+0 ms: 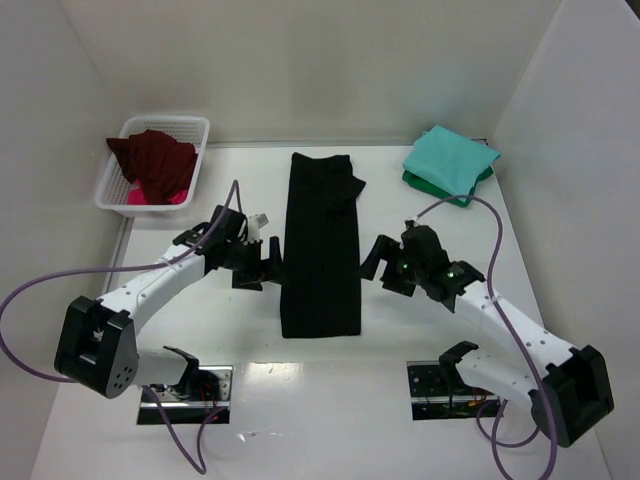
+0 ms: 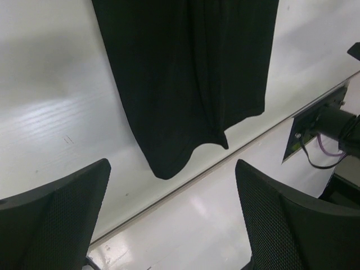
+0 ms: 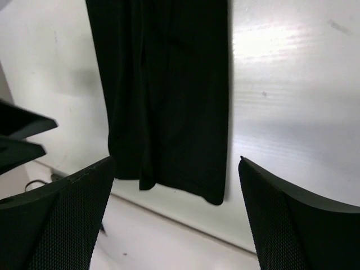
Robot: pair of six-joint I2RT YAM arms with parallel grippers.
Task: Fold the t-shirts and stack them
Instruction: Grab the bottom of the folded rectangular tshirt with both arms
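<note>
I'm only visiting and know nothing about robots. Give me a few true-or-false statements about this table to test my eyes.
1. The black t-shirt lies as a long narrow strip between the two arms. True.
2. The left gripper is clamped on the black cloth. False: its jaws stand open and it holds nothing.
3. A teal t-shirt sits folded on top of a dark green t-shirt. True.
4. The white basket is empty. False: it holds a maroon t-shirt and a pink t-shirt.
5. The right gripper carries the teal t-shirt. False: it is open and empty, beside the black t-shirt.
</note>
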